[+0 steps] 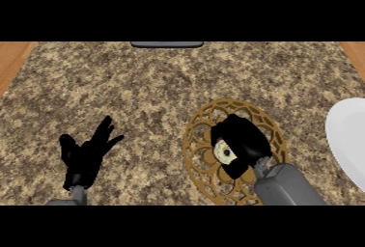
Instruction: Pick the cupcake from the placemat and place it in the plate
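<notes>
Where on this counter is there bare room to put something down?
Bare counter runs beyond the placemat and between it and the left hand. The plate looks bare. It is crowded on the placemat, where the right hand curls over the cupcake.

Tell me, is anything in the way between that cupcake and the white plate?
Only part of the placemat and the right hand and arm. The right hand is curled round the cupcake over the gold placemat, and bare counter lies between the placemat and the plate at the right edge.

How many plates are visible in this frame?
1. A white plate sits at the right edge, partly cut off, right of the placemat where the right hand curls round the cupcake. Others may lie out of view.
</notes>
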### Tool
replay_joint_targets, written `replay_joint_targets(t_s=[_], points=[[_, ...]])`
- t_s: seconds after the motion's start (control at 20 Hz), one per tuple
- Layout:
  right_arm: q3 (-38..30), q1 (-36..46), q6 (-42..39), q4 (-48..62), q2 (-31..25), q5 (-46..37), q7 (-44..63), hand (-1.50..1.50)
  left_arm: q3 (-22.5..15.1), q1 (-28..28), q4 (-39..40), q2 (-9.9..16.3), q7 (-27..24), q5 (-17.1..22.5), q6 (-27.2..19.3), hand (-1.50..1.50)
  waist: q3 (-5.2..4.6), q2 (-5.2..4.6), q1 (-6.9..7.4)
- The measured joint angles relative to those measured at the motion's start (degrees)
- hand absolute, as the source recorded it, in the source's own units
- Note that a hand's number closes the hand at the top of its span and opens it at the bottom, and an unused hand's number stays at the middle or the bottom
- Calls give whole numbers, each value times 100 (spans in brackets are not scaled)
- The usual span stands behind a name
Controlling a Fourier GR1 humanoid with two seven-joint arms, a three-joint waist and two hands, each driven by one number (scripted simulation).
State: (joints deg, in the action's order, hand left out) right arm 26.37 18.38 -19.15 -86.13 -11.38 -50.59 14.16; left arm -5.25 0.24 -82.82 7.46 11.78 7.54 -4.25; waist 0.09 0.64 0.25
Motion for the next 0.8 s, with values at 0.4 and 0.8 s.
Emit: replay_joint_targets(t_s=[0.4,0.8], points=[[-1474,209,1193,381,372,-574,1762,150,85,139,-174,51,-16,40,53,0,11,-74,-105],[-2695,1238,3050,871,451,-2408,4291,150,-33,27,-222,-3,31,40,113,0,-10,-137,103]])
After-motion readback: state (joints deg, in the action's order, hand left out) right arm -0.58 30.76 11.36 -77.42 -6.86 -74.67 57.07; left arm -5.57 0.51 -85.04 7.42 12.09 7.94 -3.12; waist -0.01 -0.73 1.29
